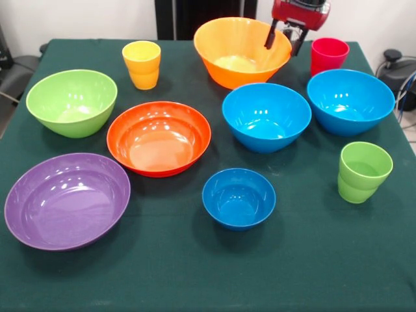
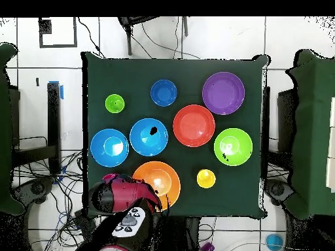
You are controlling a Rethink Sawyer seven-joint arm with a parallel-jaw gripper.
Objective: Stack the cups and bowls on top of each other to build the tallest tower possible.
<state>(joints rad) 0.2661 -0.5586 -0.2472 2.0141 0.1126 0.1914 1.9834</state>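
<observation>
From the front, the arm comes down at the top edge, and its gripper [image 1: 285,38] hangs over the right rim of the big yellow-orange bowl [image 1: 242,52] with its two dark fingers spread apart and the rim between them. The red cup [image 1: 328,55] stands just to the right of it. On the green tablecloth [image 1: 195,273] every dish stands alone, nothing stacked. The yellow cup [image 1: 142,64] is near the far edge and the lime bowl [image 1: 71,101] at the left. The orange-red bowl [image 1: 159,138] sits in the middle, with the purple bowl [image 1: 67,200] at the near left. Two large blue bowls [image 1: 266,117] [image 1: 350,101] sit at the right. The small blue bowl [image 1: 238,197] is near the front and the green cup [image 1: 363,171] at the near right.

From overhead, the red and black arm [image 2: 124,199] reaches in from the bottom over the table's lower left corner, hiding most of the red cup beside the yellow-orange bowl [image 2: 157,183]. The table stands on a white tiled floor [image 2: 216,39] with loose cables [image 2: 39,189] at the left.
</observation>
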